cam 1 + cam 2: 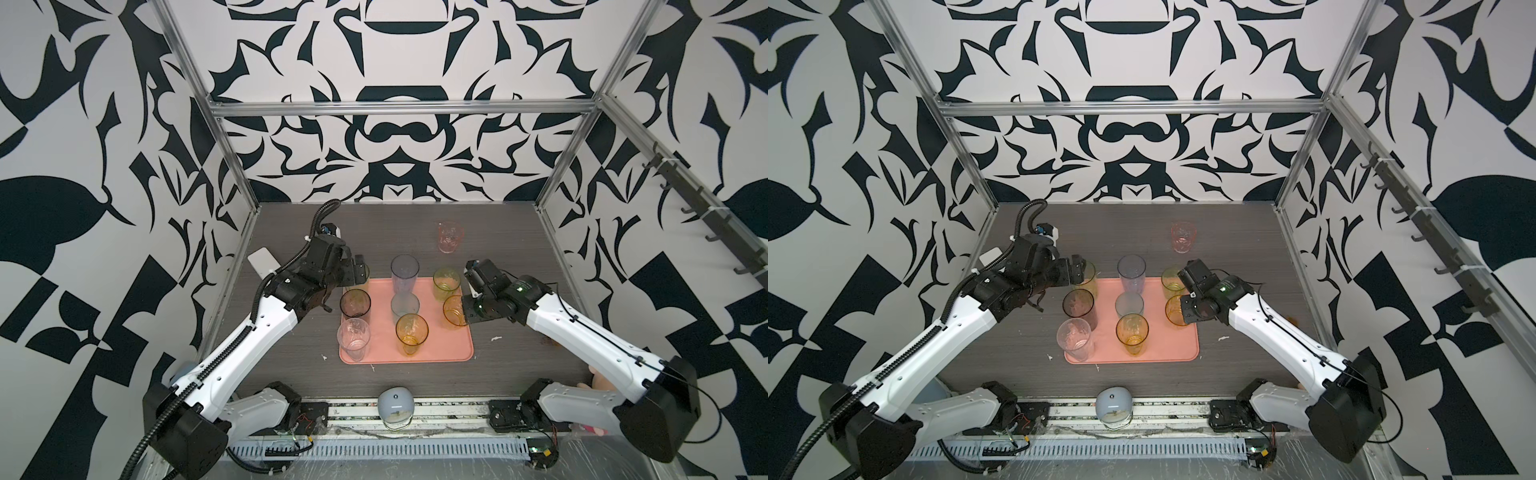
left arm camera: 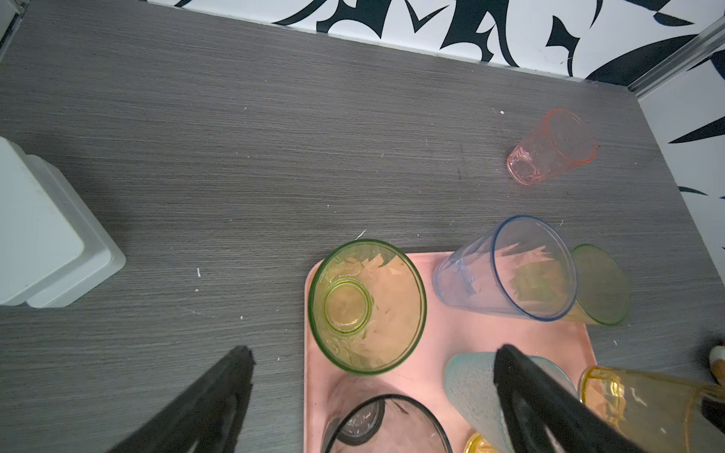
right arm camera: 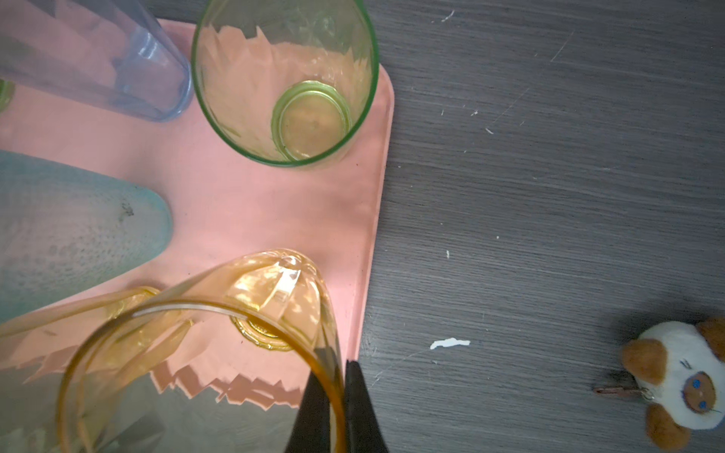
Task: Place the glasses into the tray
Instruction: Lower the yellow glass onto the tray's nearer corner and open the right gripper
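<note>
The salmon-pink tray point(image 1: 453, 353) holds several glasses: blue point(image 1: 404, 272), green point(image 1: 446, 282), smoky point(image 1: 355, 303), teal point(image 1: 405, 305), clear point(image 1: 353, 338) and amber point(image 1: 411, 332). My right gripper point(image 3: 337, 376) is shut on the rim wall of a second amber glass point(image 3: 196, 353), which is over the tray's right edge point(image 1: 453, 309). My left gripper point(image 2: 375, 349) hangs open above another green glass point(image 2: 367, 306) at the tray's back left corner, without touching it. A pink glass point(image 1: 450, 237) stands alone on the table behind the tray.
A pale lidded box point(image 2: 39, 235) sits at the left wall. A dome-shaped gadget point(image 1: 395, 405) stands at the table's front edge. A small plush toy point(image 3: 678, 384) lies to the right of the tray. White scraps point(image 3: 449, 343) dot the grey table point(image 1: 511, 257).
</note>
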